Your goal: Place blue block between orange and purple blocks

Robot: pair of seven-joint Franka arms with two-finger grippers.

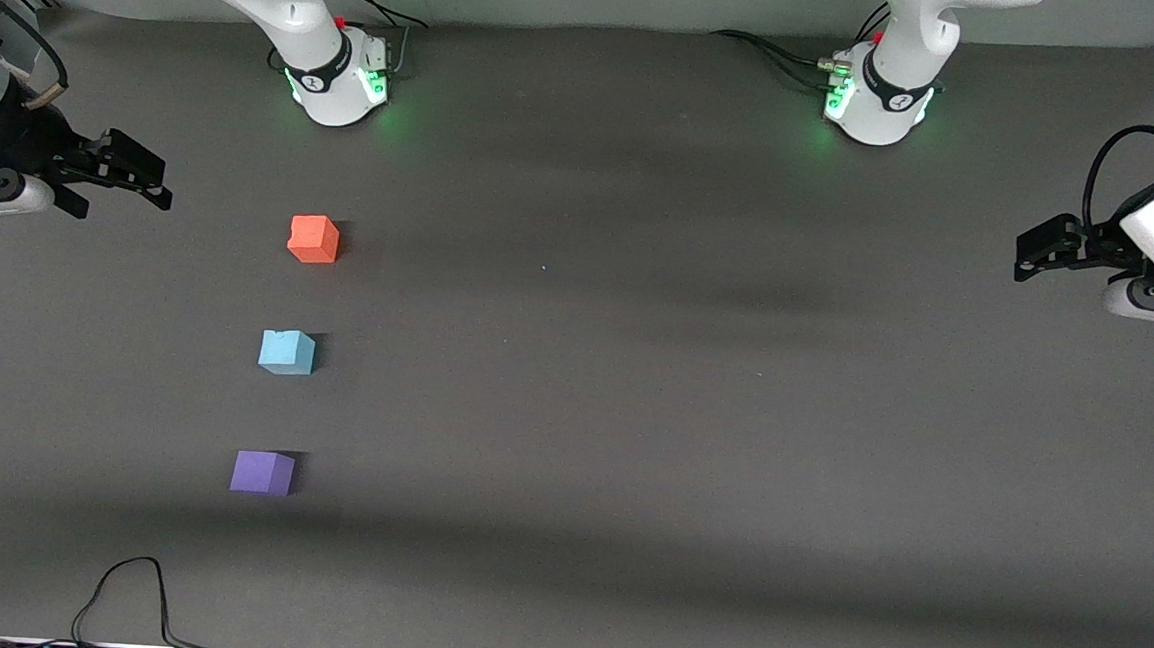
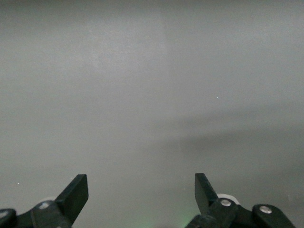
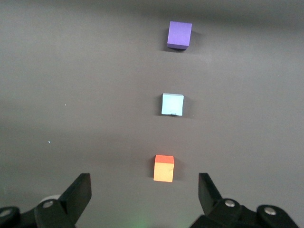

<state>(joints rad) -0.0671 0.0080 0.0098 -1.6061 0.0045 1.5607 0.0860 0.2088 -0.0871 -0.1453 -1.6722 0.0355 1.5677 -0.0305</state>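
The blue block (image 1: 287, 351) rests on the dark table between the orange block (image 1: 314, 239), which lies farther from the front camera, and the purple block (image 1: 262, 472), which lies nearer; the three stand apart in a line toward the right arm's end. The right wrist view shows them too: orange (image 3: 164, 168), blue (image 3: 172, 104), purple (image 3: 179, 34). My right gripper (image 1: 145, 177) is open and empty, raised at the right arm's end of the table. My left gripper (image 1: 1032, 257) is open and empty, raised at the left arm's end; in its own view (image 2: 141, 190) only bare table shows.
The arm bases (image 1: 336, 79) (image 1: 876, 107) stand at the edge farthest from the front camera. A black cable (image 1: 124, 597) loops on the table at the edge nearest that camera, toward the right arm's end.
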